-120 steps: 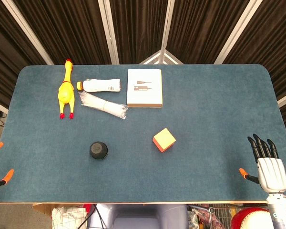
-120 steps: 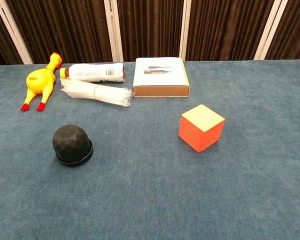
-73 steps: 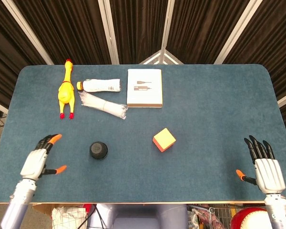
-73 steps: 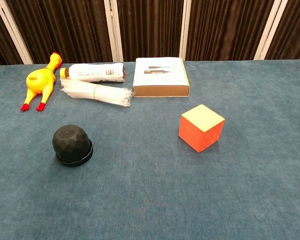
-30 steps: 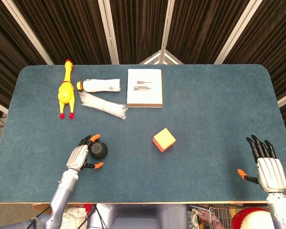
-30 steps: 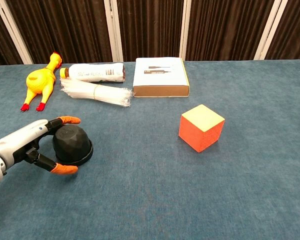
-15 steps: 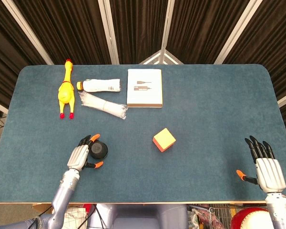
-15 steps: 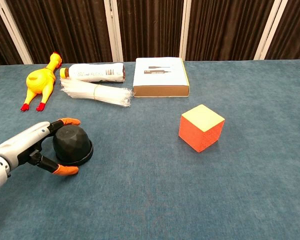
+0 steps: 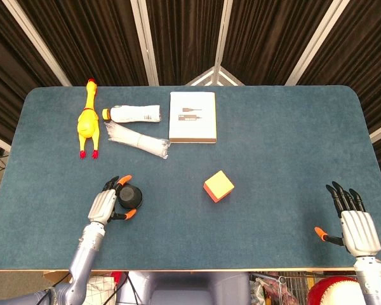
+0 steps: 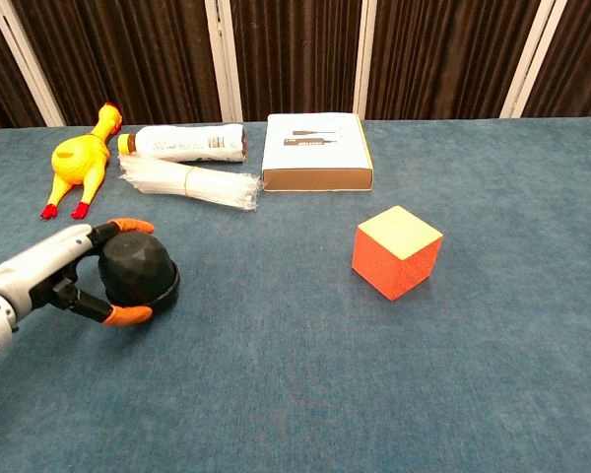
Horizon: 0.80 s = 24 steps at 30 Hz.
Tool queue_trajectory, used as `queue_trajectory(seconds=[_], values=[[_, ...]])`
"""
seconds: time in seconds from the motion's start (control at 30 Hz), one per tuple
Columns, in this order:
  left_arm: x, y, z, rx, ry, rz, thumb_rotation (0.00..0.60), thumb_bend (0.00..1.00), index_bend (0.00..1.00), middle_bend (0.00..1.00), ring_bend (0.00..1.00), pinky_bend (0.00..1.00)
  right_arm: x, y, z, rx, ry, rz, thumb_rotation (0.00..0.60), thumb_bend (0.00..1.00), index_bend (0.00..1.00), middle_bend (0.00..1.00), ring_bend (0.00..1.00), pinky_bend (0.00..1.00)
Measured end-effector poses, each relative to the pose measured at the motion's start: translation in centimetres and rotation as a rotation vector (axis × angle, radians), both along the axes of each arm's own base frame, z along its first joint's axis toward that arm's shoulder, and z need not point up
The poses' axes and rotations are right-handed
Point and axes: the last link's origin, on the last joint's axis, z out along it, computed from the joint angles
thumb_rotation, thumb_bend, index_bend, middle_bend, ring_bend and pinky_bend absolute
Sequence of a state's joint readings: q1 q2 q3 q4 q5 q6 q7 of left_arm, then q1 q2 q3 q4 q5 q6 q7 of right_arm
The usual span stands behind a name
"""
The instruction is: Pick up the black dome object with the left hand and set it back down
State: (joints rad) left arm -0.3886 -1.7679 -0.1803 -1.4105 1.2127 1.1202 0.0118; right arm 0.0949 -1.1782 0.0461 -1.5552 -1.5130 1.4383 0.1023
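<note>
- The left hand [image 10: 64, 271] gripped the black dome [image 10: 138, 268] near the counter's [image 9: 273, 146] front-left edge, orange fingertips [image 10: 130, 226] against its far side and the thumb under its near side.
- The dome sat in that hand's curl, its base tilted toward the right; whether it touched the counter, I could not tell.
- The right hand [image 9: 354, 222] rested at the front-right corner, well apart from the dome, fingers spread and holding nothing.
- An orange cube [image 10: 397, 250] stood to the right of the left hand, between both hands, slightly farther back.
- Beyond the left hand lay a clear wrapped bundle [image 10: 189, 184], with a white bottle [image 10: 182, 142] just behind it.
- A yellow rubber chicken [image 10: 79, 164] lay to the left of those.
- A white box [image 10: 315, 150] lay to the bottle's right, at the far middle.
</note>
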Motion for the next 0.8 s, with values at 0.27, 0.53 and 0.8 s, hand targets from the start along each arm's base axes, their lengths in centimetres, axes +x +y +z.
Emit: queue_trajectory(seconds=[0.27, 0.53, 0.8], values=[[2.4, 0.7, 5.1, 0.061, -0.072, -0.058, 0.600, 0.59, 0.22, 0.42, 0.00, 0.00, 0.4, 0.2, -0.2, 0.007, -0.003, 0.015, 0.600, 0.19, 0.02, 0.03, 0.12, 0.00], [4.1, 1.4, 13.2, 0.239, -0.235, -0.046, 0.600, 0.59, 0.29, 0.43, 0.00, 0.00, 0.6, 0.4, -0.3, 0.010, 0.001, 0.019, 0.600, 0.19, 0.02, 0.03, 0.12, 0.00], [-0.7, 0.0, 10.6, 0.107, -0.139, 0.068, 0.600, 0.59, 0.27, 0.43, 0.00, 0.00, 0.8, 0.3, -0.2, 0.007, -0.004, 0.027, 0.600, 0.19, 0.02, 0.03, 0.12, 0.00]])
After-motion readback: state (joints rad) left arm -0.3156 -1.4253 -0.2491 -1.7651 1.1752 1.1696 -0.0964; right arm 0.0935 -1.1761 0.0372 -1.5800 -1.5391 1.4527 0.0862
